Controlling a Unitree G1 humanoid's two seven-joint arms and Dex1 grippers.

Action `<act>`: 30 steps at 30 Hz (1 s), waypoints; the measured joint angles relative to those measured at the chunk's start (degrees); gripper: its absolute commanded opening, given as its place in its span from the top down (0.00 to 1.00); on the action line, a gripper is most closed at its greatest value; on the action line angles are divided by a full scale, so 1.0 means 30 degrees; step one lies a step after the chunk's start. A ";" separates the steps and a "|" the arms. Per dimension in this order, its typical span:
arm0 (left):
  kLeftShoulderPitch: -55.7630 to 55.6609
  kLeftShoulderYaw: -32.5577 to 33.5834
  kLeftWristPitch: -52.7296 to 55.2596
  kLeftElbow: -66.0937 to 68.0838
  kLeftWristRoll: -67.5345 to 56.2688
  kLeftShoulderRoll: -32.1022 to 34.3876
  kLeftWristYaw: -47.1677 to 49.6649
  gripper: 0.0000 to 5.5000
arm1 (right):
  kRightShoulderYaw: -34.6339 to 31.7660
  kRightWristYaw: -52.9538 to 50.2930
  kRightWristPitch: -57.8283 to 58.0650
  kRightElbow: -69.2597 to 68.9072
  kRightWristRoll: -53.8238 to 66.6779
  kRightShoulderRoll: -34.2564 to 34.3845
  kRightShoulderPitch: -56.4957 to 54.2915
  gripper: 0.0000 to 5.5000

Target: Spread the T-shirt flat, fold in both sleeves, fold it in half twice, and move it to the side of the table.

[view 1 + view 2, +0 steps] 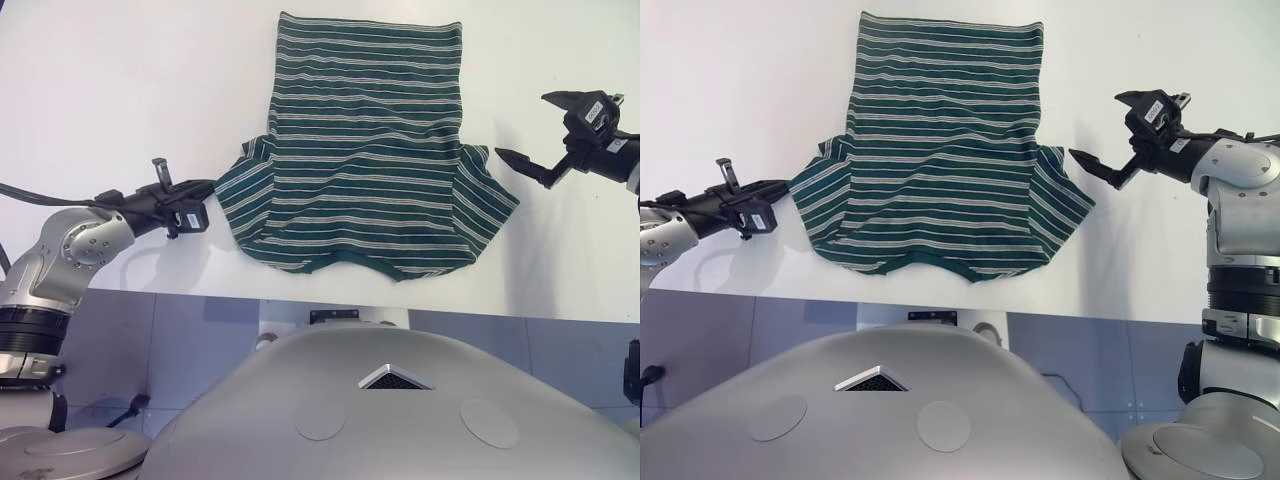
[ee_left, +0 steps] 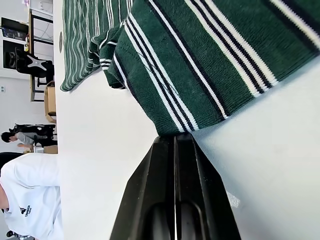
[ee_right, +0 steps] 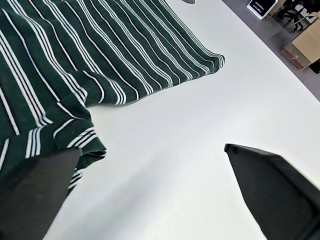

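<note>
A dark green T-shirt [image 1: 365, 150] with white stripes lies spread on the white table [image 1: 100, 100], its hem at the far side and its collar toward the front edge. The left sleeve [image 1: 240, 185] fans out to a point, and my left gripper [image 1: 208, 186] is shut on that sleeve's outer edge [image 2: 175, 127], low over the table. My right gripper [image 1: 522, 125] hangs open just beyond the right sleeve [image 1: 485, 190]. Its lower fingertip [image 3: 45, 190] is close to the sleeve's hem; nothing lies between the fingers.
Bare table stretches to the left [image 1: 90, 120] and right [image 1: 580, 240] of the shirt. The table's front edge [image 1: 300, 300] runs just below the collar. Chairs and boxes stand in the room beyond the table [image 3: 300, 45].
</note>
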 measured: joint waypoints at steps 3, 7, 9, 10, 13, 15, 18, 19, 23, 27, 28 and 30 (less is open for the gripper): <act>-0.0053 0.0001 0.0140 0.0176 -0.0822 0.0007 -0.0227 0.86 | 0.0001 -0.0008 -0.0114 0.0065 -0.0010 0.0077 0.0008 0.02; -0.0024 0.0049 0.0160 0.0036 -0.1628 0.0546 -0.0892 0.77 | 0.0001 -0.0019 -0.0289 0.0266 -0.0052 0.0078 0.0024 0.02; -0.0046 0.0056 0.0116 -0.0110 -0.0799 0.0583 -0.0274 0.77 | 0.0008 -0.0041 -0.0330 0.0295 -0.0101 0.0079 0.0026 0.02; -0.0070 0.0049 0.0115 -0.0177 -0.0201 0.0595 0.0145 0.77 | 0.0070 -0.0050 -0.0380 0.0311 -0.0186 0.0081 0.0027 0.02; -0.0056 0.0015 0.0114 -0.0241 0.0201 0.0614 0.0525 0.77 | 0.0247 -0.0045 -0.0424 0.0376 -0.0420 0.0096 0.0028 0.02; -0.0046 0.0009 0.0119 -0.0357 0.0461 0.0648 0.0614 0.77 | 0.0275 -0.0036 -0.0427 0.0396 -0.0466 0.0097 0.0027 0.02; -0.0019 0.0003 0.0205 -0.0541 0.0620 0.0675 0.0613 0.77 | 0.0286 -0.0020 -0.0440 0.0400 -0.0496 0.0099 0.0028 0.02; 0.0018 0.0002 0.0292 -0.0626 0.0624 0.0686 0.0611 0.77 | 0.0317 -0.0015 -0.0448 0.0400 -0.0510 0.0109 0.0029 0.02; 0.0799 0.0093 0.0677 -0.1494 -0.0057 0.1640 -0.0062 0.77 | 0.0370 0.0010 -0.0580 0.0404 -0.0514 0.0114 0.0120 0.02; 0.1483 0.0296 0.1261 -0.2602 -0.0228 0.2687 -0.0889 0.77 | 0.0369 0.0008 -0.0612 0.0400 -0.0502 0.0119 0.0156 0.02; 0.1488 0.0279 0.1618 -0.2914 -0.0234 0.2688 -0.1063 0.77 | 0.0369 0.0002 -0.0612 0.0396 -0.0498 0.0133 0.0163 0.02; 0.1460 0.0166 0.2254 -0.3480 -0.0199 0.2460 -0.1236 0.77 | 0.0390 -0.0001 -0.0617 0.0399 -0.0503 0.0208 0.0168 0.02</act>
